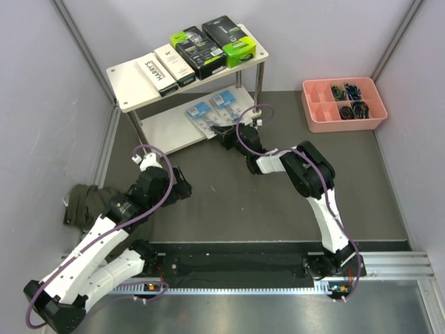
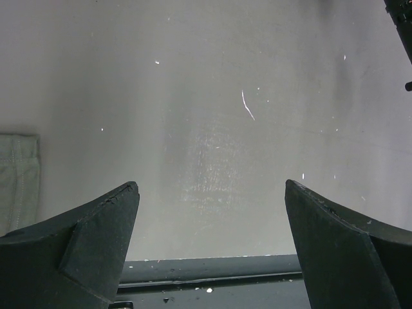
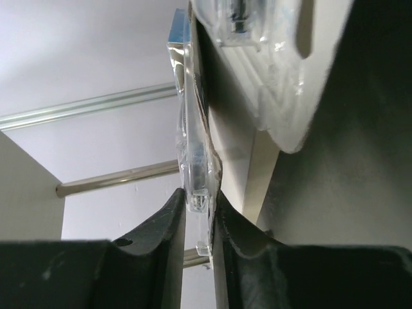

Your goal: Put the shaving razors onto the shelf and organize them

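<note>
The shelf (image 1: 128, 80) stands at the back left. On its top board lie two white razor boxes (image 1: 165, 68) and two black and lime-green packs (image 1: 208, 43). Two clear blister packs with blue cards (image 1: 212, 110) lie on the lower board (image 1: 163, 132). My right gripper (image 1: 224, 132) reaches to that board's front edge. In the right wrist view its jaws (image 3: 199, 196) are closed on the edge of one blister pack (image 3: 193, 129), with both fingertips touching it; the other pack (image 3: 257, 58) lies beside it. My left gripper (image 2: 212, 193) hangs wide open over bare table, holding nothing.
A pink compartment tray (image 1: 348, 126) with small dark items sits at the back right. An olive cloth (image 1: 83, 202) lies bunched by the left wall, beside my left arm. Grey walls close in both sides. A metal shelf post (image 3: 116, 177) crosses behind the right fingers.
</note>
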### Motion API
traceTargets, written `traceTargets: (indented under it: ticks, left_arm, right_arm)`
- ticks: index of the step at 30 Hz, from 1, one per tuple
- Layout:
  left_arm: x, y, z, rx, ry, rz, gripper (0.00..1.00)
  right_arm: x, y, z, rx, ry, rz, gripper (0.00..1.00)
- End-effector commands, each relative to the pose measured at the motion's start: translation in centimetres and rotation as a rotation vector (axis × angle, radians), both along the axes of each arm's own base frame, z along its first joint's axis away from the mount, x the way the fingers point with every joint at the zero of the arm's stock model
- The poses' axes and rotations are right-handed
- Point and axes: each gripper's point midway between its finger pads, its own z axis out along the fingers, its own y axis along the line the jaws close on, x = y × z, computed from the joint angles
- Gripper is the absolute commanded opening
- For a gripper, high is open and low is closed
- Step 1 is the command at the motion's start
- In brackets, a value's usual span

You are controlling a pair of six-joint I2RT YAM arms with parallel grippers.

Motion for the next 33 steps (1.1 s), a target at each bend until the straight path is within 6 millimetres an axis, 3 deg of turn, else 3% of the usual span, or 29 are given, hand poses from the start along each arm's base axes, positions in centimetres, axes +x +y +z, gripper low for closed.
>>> traceTargets:
  ticks: [1, 6, 19, 22, 28, 33]
  left_arm:
    - [0.0, 0.2, 0.2, 0.021, -0.006, -0.01, 0.99]
    - [-0.2, 0.5, 0.3, 0.031, -0.004, -0.012, 0.99]
    - [-0.3, 0.2, 0.0, 0.019, 0.003, -0.019, 0.99]
    - [-0.4, 0.3, -0.2, 0.019, 0.004, -0.018, 0.99]
    - [-0.5, 0.3, -0.5, 0.02, 0.011, -0.021, 0.99]
    - [-0.7, 0.1, -0.9, 0.014, 0.02, -0.026, 0.99]
  right_arm:
    - [1.5, -0.7, -1.0, -0.017, 0.038, -0.052, 0.22]
    - [1.6, -0.4, -0.7, -0.022, 0.04, -0.039, 0.33]
    - [1.2, -0.3, -0.4, -0.037, 0.041, -0.02, 0.38]
    - [1.1, -0.2, -0.8, -0.05, 0.062, -0.014, 0.48]
    - [1.0, -0.6, 1.1, -0.094, -0.002, -0.023, 0.81]
    - [0.8, -0.7, 2.2, -0.098, -0.035, -0.017, 0.86]
